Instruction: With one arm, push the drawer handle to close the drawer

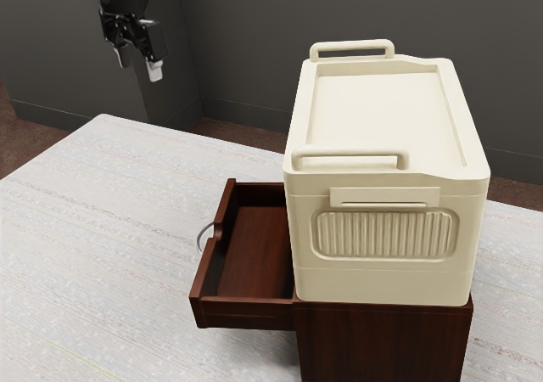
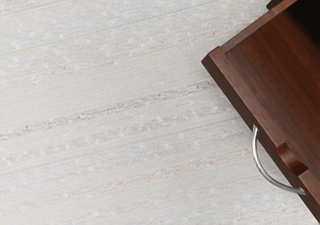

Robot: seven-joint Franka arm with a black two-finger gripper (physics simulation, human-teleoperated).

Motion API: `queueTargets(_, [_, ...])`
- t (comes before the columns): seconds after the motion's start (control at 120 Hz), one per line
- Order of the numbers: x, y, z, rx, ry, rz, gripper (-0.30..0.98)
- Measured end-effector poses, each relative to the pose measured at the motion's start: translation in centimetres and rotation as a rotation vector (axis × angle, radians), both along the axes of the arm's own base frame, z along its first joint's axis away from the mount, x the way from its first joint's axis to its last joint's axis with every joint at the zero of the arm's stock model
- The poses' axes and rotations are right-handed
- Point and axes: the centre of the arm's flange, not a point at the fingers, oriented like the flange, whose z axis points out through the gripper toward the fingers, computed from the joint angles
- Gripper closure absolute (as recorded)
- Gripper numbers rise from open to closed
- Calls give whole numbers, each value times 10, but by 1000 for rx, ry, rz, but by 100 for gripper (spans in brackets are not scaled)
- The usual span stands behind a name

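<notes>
Gripper (image 1: 139, 64), one, black, two-fingered, with pale tips; fingers spread, a gap between them, nothing held. Hangs in the air toward the exterior view's upper left, well apart from the drawer.

Drawer (image 1: 257, 250), one, reddish-brown wood with visible grain, shallow and rectangular. Stands pulled out from its cabinet toward the exterior view's left, its inside exposed. Front panel has a rounded, scooped notch in its top edge.

Drawer handle (image 2: 261, 170), one, smooth silvery metal, a slender bowed arc. Fixed by both ends to the outer face of the drawer front, beside the notch; apart from the gripper.

Cabinet (image 1: 382, 339), one, dark reddish-brown wood, flat-sided and boxy.

Box (image 1: 382, 123), one, cream, smooth, with rounded corners, resting on the cabinet. Recessed top; two rounded bar grips, one at each end; a small rectangular tab (image 1: 384, 197) on one side above a fluted panel (image 1: 386, 236) with rounded corners.

Table (image 1: 93, 229), whitish, finely woven-looking surface with faint brown, grey and yellowish streaks.

Wall (image 1: 246, 42), dark grey, plain, with a baseboard. Floor (image 1: 25, 144), mottled brown.
</notes>
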Motion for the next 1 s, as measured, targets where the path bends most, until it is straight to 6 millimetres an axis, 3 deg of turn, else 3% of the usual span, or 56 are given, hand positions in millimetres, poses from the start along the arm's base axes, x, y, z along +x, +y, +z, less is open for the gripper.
queueTargets(0.133, [-4, 1, -8, 0, 25, 1, 0])
queueTargets(0.25, [-52, 0, -15, 6, 68, 4, 0])
queueTargets(0.333, [-82, 1, -38, 1, 111, 7, 0])
queueTargets(0.4, [-108, 29, -56, -14, 139, 57, 5])
queueTargets(0.492, [-132, 78, -90, -39, 152, 102, 30])
queueTargets(0.592, [-139, 95, -127, -22, 138, 42, 52])
queueTargets(0.758, [-132, 90, -186, 72, 80, -199, 69])
queueTargets(1.0, [-119, 82, -204, 90, -11, -504, 76])
